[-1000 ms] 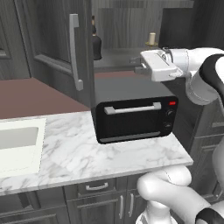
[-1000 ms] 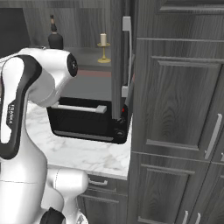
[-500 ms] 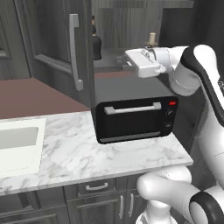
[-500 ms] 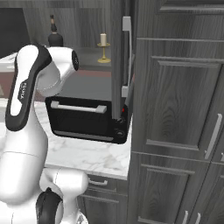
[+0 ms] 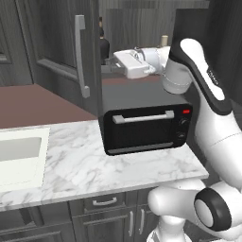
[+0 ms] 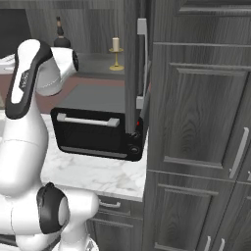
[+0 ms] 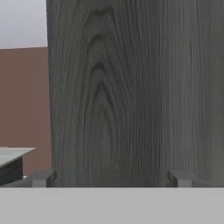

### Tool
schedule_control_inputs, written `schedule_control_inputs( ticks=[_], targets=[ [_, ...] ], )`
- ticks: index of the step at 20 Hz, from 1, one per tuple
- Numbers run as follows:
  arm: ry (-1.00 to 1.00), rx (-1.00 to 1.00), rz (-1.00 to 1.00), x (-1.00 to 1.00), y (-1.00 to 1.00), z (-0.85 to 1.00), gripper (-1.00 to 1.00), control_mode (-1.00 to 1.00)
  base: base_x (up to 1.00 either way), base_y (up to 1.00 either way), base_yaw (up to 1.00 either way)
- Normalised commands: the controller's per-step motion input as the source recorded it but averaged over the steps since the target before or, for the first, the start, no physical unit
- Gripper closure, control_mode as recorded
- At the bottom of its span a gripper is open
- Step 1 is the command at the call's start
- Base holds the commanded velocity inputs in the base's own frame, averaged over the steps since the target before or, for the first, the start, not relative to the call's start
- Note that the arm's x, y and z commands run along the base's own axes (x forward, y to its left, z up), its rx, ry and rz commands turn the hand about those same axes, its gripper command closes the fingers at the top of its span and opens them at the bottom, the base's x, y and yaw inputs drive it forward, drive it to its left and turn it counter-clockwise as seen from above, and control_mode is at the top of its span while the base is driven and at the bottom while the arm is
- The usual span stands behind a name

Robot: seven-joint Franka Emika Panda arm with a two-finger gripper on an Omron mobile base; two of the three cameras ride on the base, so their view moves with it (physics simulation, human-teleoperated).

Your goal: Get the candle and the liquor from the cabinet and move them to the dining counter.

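The gripper point(image 7: 109, 177) stands wide apart and holds nothing, its fingertips point(image 7: 41, 177) facing the inner side of the open cabinet door point(image 7: 131, 87) close ahead. In the left base view the hand point(image 5: 128, 64) hangs above the black toaster oven point(image 5: 144, 127), in front of the open cabinet point(image 5: 137, 23). The liquor point(image 5: 102, 43) stands on the shelf at the far left, partly behind the door's edge. The candle point(image 6: 116, 53) stands to the right of it, well apart. The oven sits on the marble worktop point(image 5: 80, 165), beside the sink point(image 5: 19, 156).
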Motion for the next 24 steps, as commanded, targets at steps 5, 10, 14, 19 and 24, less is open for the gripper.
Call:
schedule_control_inputs(
  ticks=[5, 10, 14, 19, 24],
  targets=[
    [0.0, 0.0, 0.09, 0.23, 0.57, 0.0, -1.0, -1.0, 0.0, 0.0, 0.0],
    [0.0, 0.0, 0.09, 0.01, 0.57, 0.0, -1.0, -1.0, 0.0, 0.0, 0.0],
    [0.0, 0.0, 0.07, 0.0, 0.6, 0.0, -1.0, -1.0, 0.0, 0.0, 0.0],
    [0.02, 0.0, 0.01, -0.01, 0.72, 0.0, -1.0, -1.0, 0.0, 0.0, 0.0],
    [0.03, 0.0, 0.0, -0.01, 0.72, 0.0, -1.0, -1.0, 0.0, 0.0, 0.0]
  ],
)
